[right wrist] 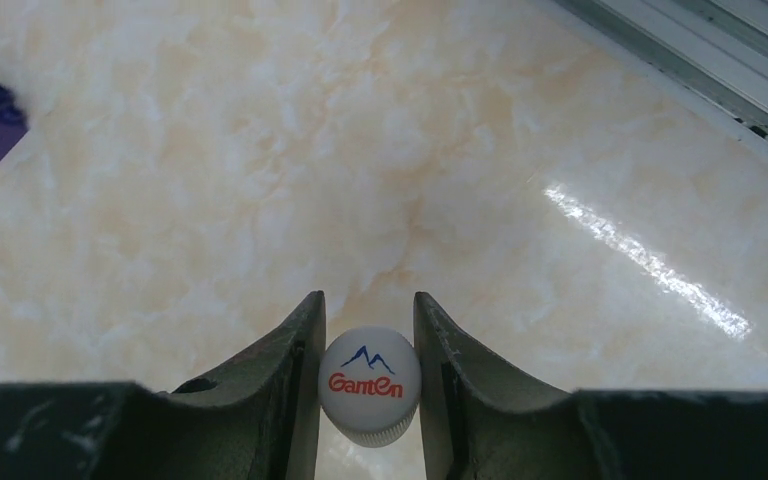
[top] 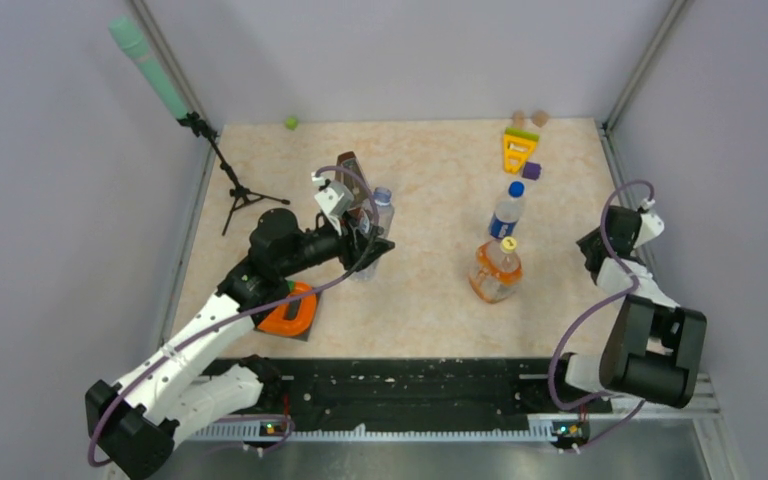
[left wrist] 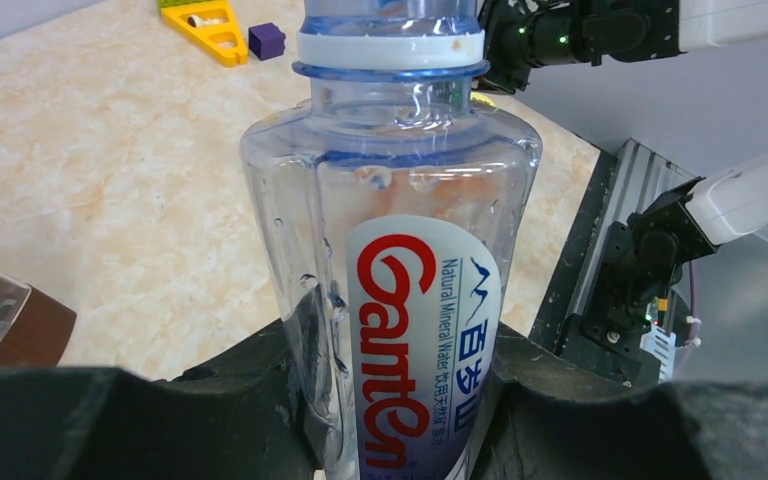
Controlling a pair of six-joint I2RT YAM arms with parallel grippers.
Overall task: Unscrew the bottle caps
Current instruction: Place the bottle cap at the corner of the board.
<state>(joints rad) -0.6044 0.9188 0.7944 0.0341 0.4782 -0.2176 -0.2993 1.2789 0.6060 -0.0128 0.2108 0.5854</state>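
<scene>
**Tabletop** (top: pixel 430 330): grey walls close it at 9, 12 and 3 o'clock, and the black base rail (top: pixel 410 392) closes it at 6 o'clock. A bare strip runs through the centre, from the rail toward 12 o'clock.

**Left tool** (top: pixel 368 240): clamped on the body of the clear Ganten bottle (left wrist: pixel 410 300), which is held up in the air left of centre. A white ring sits on the neck. The mouth is cut off by the frame edge.
- Brown metronome (top: pixel 350 168): just behind the bottle, at its 11 o'clock.
- Microphone stand (top: pixel 232 185): at its 9 o'clock, near the left wall.
- Orange object (top: pixel 290 312): under the left arm.

**Right tool** (right wrist: pixel 368 335): gripping the white cap (right wrist: pixel 370 385) between both fingers, over bare tabletop near the 3 o'clock edge.

**Between the tools, nearer the right one:**
- Orange-tinted bottle (top: pixel 495 275), with the yellow cap (top: pixel 508 243) on.
- Blue-label bottle (top: pixel 505 215), with the blue cap (top: pixel 516 188) on, close at the orange-tinted bottle's 12 o'clock. Contact between the two cannot be determined.

**Far corner, 1 o'clock:** yellow toy (top: pixel 518 148), with the purple block (top: pixel 531 170) just beside it.
</scene>
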